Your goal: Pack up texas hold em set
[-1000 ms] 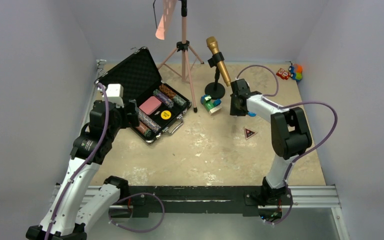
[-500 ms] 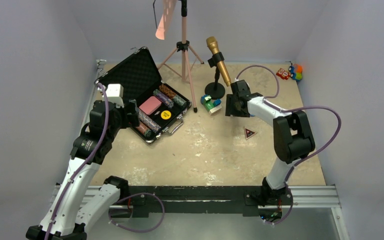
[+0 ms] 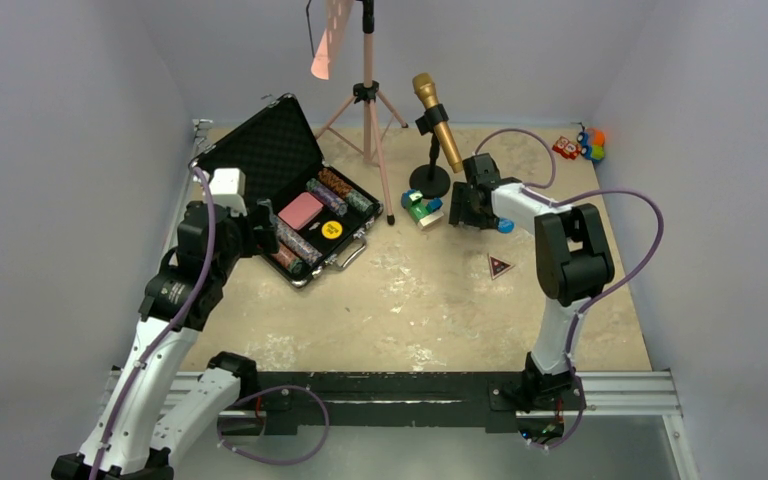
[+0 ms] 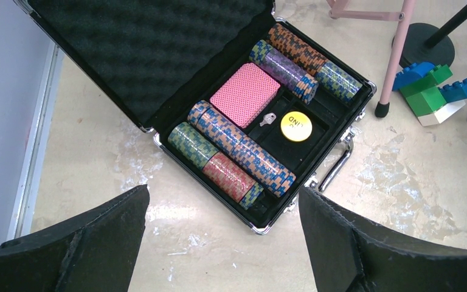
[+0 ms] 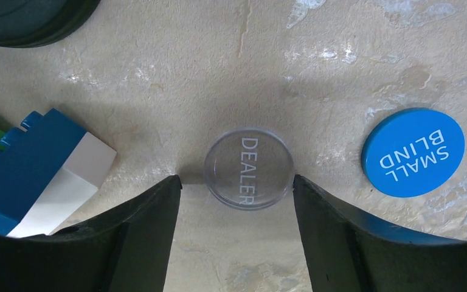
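Left wrist view looks down on the black briefcase [image 4: 146, 55], lying open toward the far left of the scuffed beige table [image 4: 432, 182]. It has silver metal edging, a chrome handle [image 4: 338, 163] on its front wall and egg-crate foam lining the raised lid. In the tray lie six chip rows [image 4: 243, 149], each a cylinder of striped discs on its side. Three are in the near half (green, red and a long orange-and-blue one) and three in the far half (orange, purple, teal). Between the two groups sit one pink card deck [image 4: 245, 95] with a fine lattice back, one small metal key [image 4: 268, 119] and one round yellow button [image 4: 296, 126]. The left gripper [image 4: 224, 191] hangs above the case's near corner, its two dark, rough-skinned fingers [image 4: 97, 237] spread wide and holding nothing.

Right wrist view shows the right gripper [image 5: 237, 182] low over the table. Its fingers [image 5: 127, 243] are parted to either side of one clear, glassy round dealer button [image 5: 249, 167] lying flat. They are not clenched on it, since a strip of bare surface shows beside one fingertip. Near it, apart, lies one flat blue button [image 5: 412, 152] lettered SMALL BLIND. On the other side are studded plastic toy blocks [image 5: 42, 176] in blue, white and green, and the rim of a black round stand base [image 5: 30, 18].

Top external view adds one dark triangular button [image 3: 500, 266] with a red centre, alone on the table and well apart from the case
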`<state>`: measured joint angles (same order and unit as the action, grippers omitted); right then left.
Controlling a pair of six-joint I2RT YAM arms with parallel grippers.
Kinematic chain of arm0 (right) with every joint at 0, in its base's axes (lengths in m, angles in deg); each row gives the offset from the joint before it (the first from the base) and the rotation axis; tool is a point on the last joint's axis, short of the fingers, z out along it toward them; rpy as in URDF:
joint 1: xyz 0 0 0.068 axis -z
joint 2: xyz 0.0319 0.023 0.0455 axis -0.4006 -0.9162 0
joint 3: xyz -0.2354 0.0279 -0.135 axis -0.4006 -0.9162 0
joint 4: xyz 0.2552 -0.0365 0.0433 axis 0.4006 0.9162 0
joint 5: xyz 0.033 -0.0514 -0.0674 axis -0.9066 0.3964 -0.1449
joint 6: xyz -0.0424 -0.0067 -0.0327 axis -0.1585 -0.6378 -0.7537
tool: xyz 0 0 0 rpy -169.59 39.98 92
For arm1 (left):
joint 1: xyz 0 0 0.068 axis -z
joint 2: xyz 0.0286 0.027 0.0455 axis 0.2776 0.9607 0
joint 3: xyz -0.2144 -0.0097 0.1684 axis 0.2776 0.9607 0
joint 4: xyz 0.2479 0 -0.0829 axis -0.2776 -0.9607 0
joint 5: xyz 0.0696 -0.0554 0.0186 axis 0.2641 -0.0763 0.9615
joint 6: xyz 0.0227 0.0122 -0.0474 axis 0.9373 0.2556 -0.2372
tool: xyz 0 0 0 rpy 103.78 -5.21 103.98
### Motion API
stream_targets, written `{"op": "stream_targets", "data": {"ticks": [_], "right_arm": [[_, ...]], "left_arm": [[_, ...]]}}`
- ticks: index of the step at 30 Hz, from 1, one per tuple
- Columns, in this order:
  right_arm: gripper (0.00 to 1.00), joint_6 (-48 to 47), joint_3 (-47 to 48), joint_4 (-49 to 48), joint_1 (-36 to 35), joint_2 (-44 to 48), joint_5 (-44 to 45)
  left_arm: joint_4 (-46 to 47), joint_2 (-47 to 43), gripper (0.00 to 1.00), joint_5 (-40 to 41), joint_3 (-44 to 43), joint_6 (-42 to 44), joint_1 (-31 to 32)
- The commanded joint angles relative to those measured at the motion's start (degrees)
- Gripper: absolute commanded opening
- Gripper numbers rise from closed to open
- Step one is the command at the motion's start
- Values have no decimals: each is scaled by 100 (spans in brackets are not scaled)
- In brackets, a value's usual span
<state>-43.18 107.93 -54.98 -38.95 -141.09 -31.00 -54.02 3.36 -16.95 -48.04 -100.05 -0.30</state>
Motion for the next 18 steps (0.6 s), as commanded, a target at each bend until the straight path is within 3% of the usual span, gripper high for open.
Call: {"op": "stream_targets", "data": {"ticks": [1,18], "right_arm": [[71,163,195,-16,30,-30,-88],[58,151,466,431,22,-232,495]], "left_arm": [[175,-80,96,-81,-6,-63,-26],[169,-154,96,-78,-4,-72,-26]]}}
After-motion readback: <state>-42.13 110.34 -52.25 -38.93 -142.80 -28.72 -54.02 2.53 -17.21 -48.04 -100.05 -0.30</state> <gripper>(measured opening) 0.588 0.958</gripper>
